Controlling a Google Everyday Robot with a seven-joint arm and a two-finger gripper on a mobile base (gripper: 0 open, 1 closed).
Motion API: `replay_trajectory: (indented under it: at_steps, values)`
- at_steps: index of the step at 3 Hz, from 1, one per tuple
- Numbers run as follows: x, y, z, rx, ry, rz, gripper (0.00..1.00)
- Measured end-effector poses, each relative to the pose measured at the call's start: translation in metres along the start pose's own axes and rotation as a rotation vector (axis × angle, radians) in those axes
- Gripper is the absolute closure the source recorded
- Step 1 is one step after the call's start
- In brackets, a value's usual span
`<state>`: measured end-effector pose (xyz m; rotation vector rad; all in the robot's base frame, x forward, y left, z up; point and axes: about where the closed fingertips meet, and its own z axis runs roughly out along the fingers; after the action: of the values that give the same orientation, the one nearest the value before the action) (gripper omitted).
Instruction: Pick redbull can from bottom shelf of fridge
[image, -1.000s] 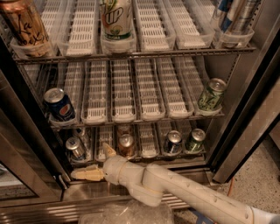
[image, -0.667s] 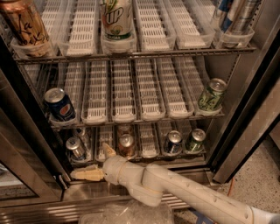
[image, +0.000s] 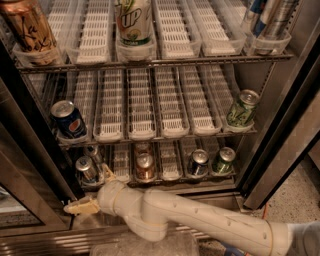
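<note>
Gripper (image: 88, 190): fingers spread wide, one pointing left, one pointing up, low at the fridge's (image: 304, 25) left front.
Redbull can (image: 86, 169): upright in the bottom shelf's (image: 170, 167) leftmost lane, just above the gripper, not gripped.
Neighbour: copper can (image: 145, 167), two lanes right.

The gripper (image: 86, 190) sits before the redbull can (image: 87, 169) (left end, bottom shelf (image: 170, 166)).
</note>
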<state>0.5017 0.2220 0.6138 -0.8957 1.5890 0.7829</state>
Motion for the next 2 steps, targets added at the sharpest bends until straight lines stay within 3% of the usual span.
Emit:
replay_trajectory:
  at_steps: [1, 2]
  values:
    - [0.0136, -0.0132, 0.0033, 0.06, 0.055, -0.006, 0.0]
    - [0.0136, -0.0134, 0.0032, 0.06, 0.055, -0.006, 0.0]
